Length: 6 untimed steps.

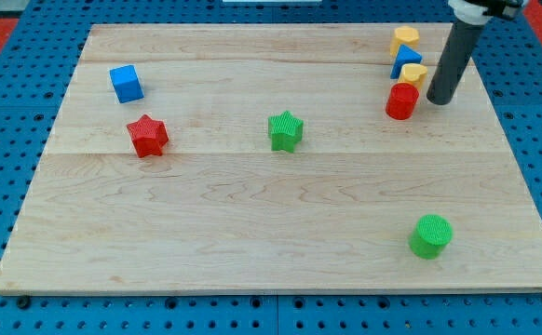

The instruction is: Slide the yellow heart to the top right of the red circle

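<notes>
The red circle (401,100) stands near the view's top right. The yellow heart (414,74) sits just above it and slightly to its right, touching or nearly touching it. A blue triangle (405,60) is right above the heart, and a yellow pentagon-like block (405,38) is above that. My tip (439,100) rests on the board just right of the red circle and just below-right of the yellow heart, very close to both.
A blue cube (126,83) sits at the upper left, a red star (147,136) below it, a green star (286,130) near the middle, and a green circle (430,235) at the lower right. The wooden board (252,242) ends close to the right of my tip.
</notes>
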{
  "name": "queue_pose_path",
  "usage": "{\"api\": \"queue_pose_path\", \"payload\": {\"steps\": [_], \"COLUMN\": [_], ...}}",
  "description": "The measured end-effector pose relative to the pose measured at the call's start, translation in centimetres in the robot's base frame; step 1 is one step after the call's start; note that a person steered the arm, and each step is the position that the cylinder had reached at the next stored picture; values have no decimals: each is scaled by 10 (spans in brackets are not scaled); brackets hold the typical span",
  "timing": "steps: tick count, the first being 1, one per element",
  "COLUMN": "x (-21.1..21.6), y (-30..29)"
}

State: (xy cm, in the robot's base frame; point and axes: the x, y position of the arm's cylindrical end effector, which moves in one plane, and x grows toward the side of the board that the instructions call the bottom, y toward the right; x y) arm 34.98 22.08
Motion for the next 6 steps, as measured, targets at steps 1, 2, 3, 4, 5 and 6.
{"api": "queue_pose_path", "payload": {"steps": [1, 2, 3, 4, 5, 6], "x": [2, 15, 26, -19, -28, -38], "y": [-69, -72, 8, 14, -21, -54]}}
